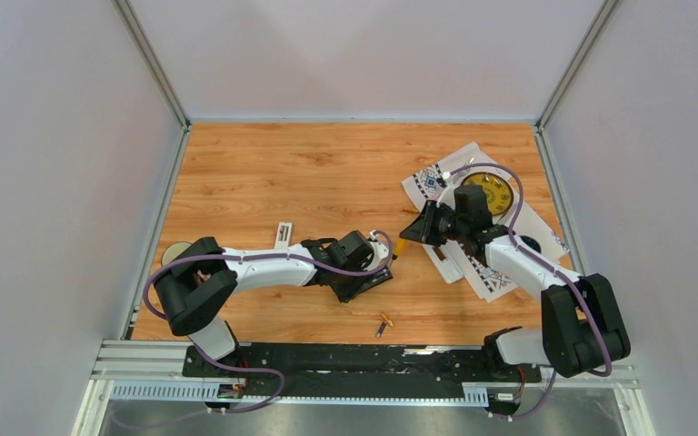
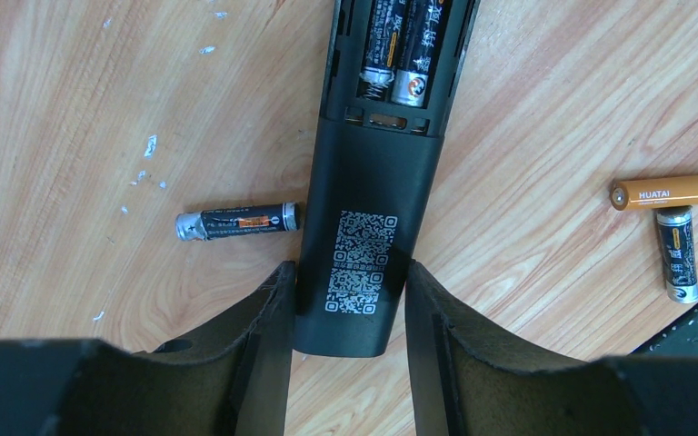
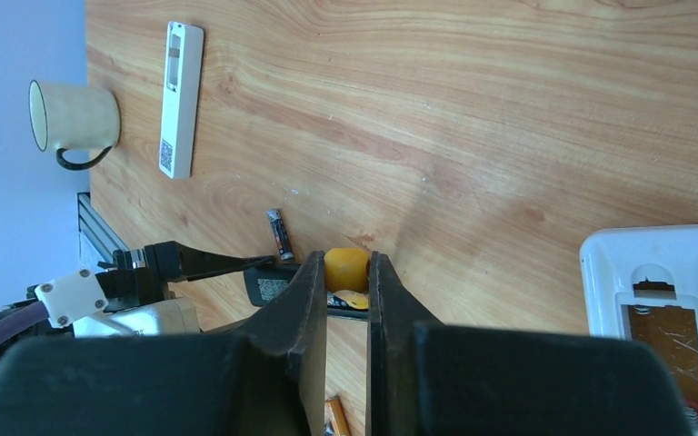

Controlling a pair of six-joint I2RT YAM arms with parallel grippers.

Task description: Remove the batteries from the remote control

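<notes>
With the left gripper (image 2: 347,277) closed on the near end of the black remote (image 2: 368,173) by its QR label (image 2: 361,263) and the right gripper (image 3: 346,259) pinching a yellow-handled screwdriver (image 3: 346,271), extraction looks midway: two batteries (image 2: 407,45) sit in the open bay (image 2: 391,119) beyond, needing prying, while loose ones on the counter (image 2: 100,109) include an orange cell (image 2: 673,192) marked HUATAI

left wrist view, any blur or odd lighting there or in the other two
Left wrist: the QR label on the black remote and the print on the loose battery are crisp; only the near fingers are dark and soft. Right wrist: fingers blurred and dark around the screwdriver handle, mug clear. Top external: even light, soft shadows, batteries too small to read.
</notes>
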